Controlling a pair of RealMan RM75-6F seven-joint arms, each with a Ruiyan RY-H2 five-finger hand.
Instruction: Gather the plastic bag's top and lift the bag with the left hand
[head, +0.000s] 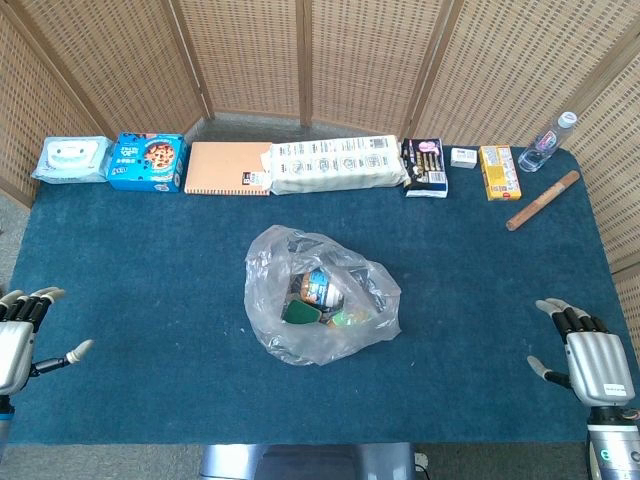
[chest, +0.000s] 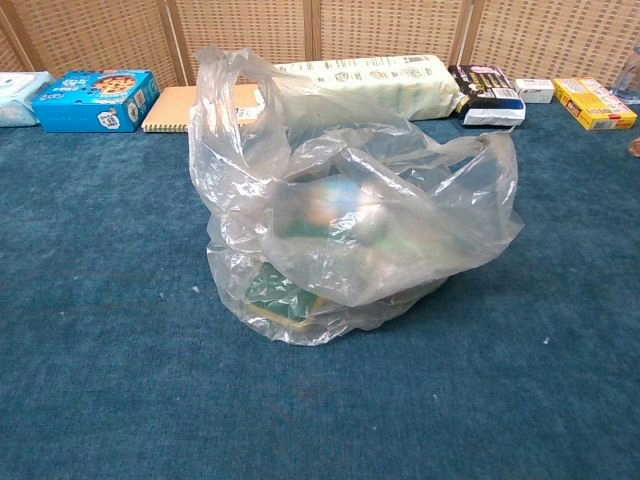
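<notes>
Plastic bag (head: 320, 295) — midway between hands

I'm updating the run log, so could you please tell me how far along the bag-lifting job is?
Nothing looks done yet: the plastic bag sits on the blue table cover with its top loose and ungathered. The left hand hovers open at the table's edge, far from the bag; the right hand likewise. Reaching, gathering and lifting all remain.

Plastic bag (head: 320, 297) mid-table, left hand (head: 22, 338) and right hand (head: 590, 358) well apart at either side.
</notes>
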